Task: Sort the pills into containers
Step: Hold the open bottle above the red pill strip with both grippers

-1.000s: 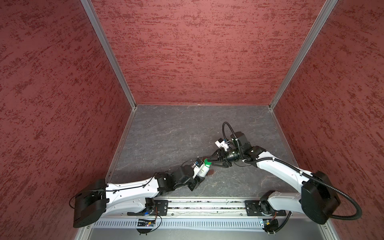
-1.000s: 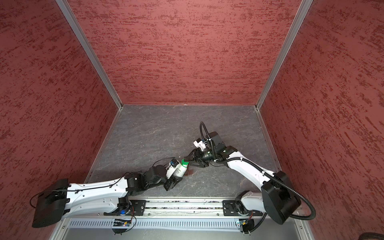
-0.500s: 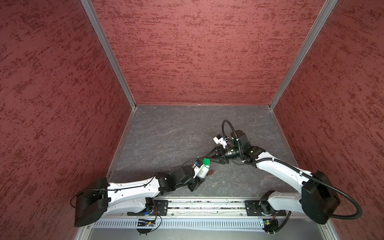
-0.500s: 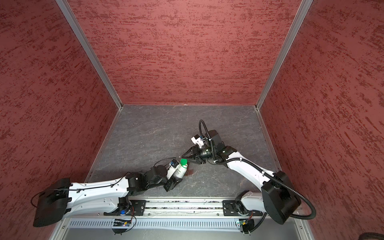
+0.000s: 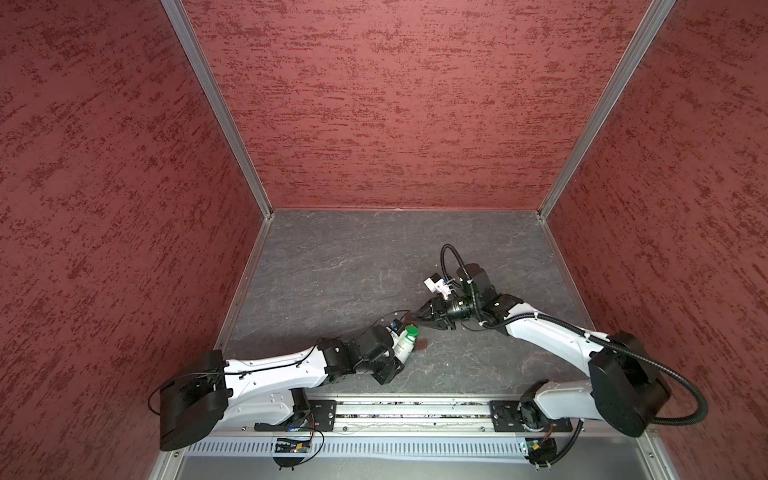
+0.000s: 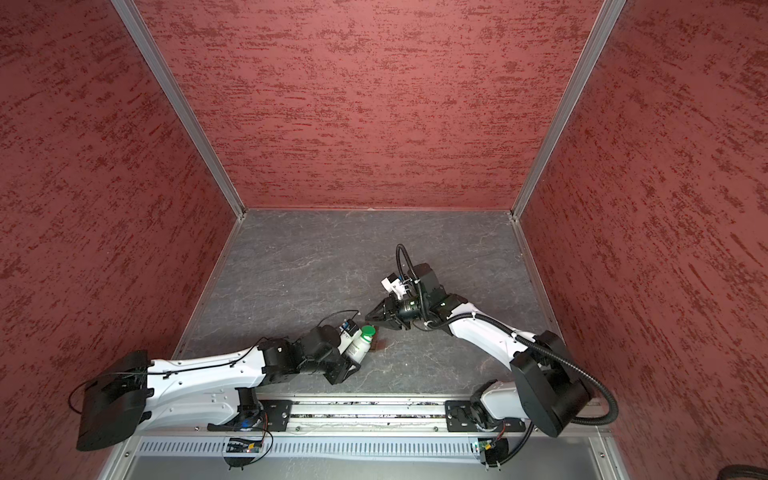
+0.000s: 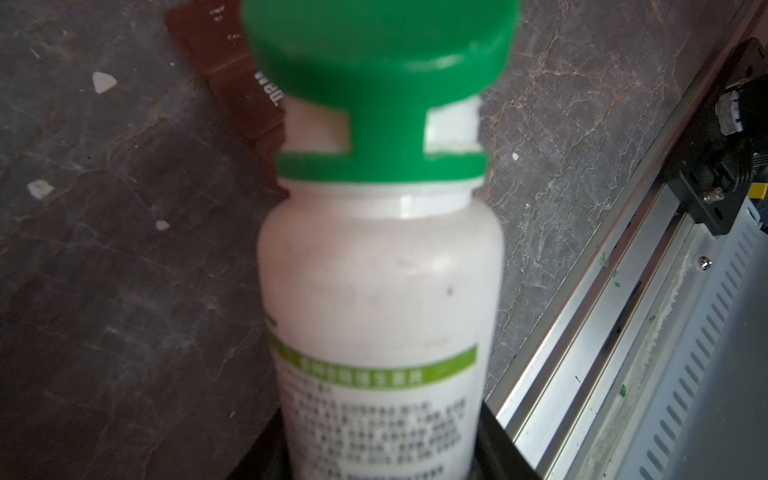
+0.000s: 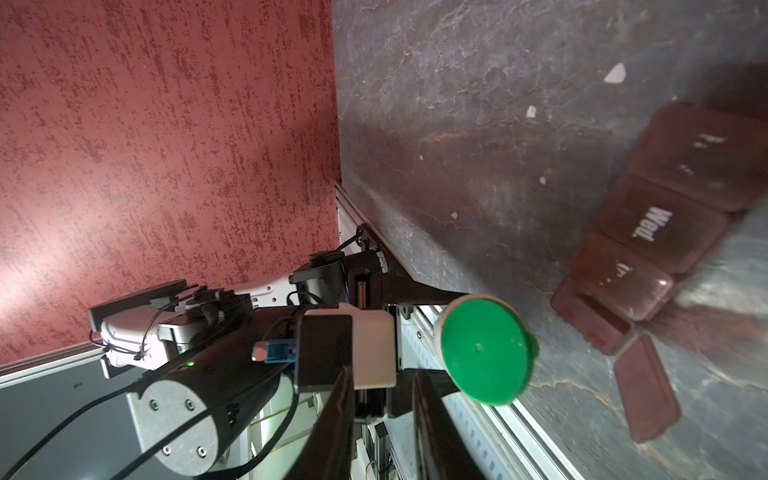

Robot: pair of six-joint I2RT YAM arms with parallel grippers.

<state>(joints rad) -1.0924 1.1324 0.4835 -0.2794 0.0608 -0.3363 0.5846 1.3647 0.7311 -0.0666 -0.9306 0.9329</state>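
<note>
White bottle, lower centre, is clamped in the left gripper. The right gripper, narrowly parted and empty, hangs beside its green cap. Brown pill organiser lies just right. Likely next: grip that cap.

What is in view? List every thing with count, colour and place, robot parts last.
bottle: one, white with green cap, in the left gripper.
containers: one strip of lidded cells, translucent brown, on the table by the cap; end lid open.
flecks: several, pale, scattered on the table.
table: one, dark grey.
walls: three, red, around the table.
left gripper: one, black, shut on the bottle.
right gripper: one, black, slightly open, empty, near the cap.
</note>
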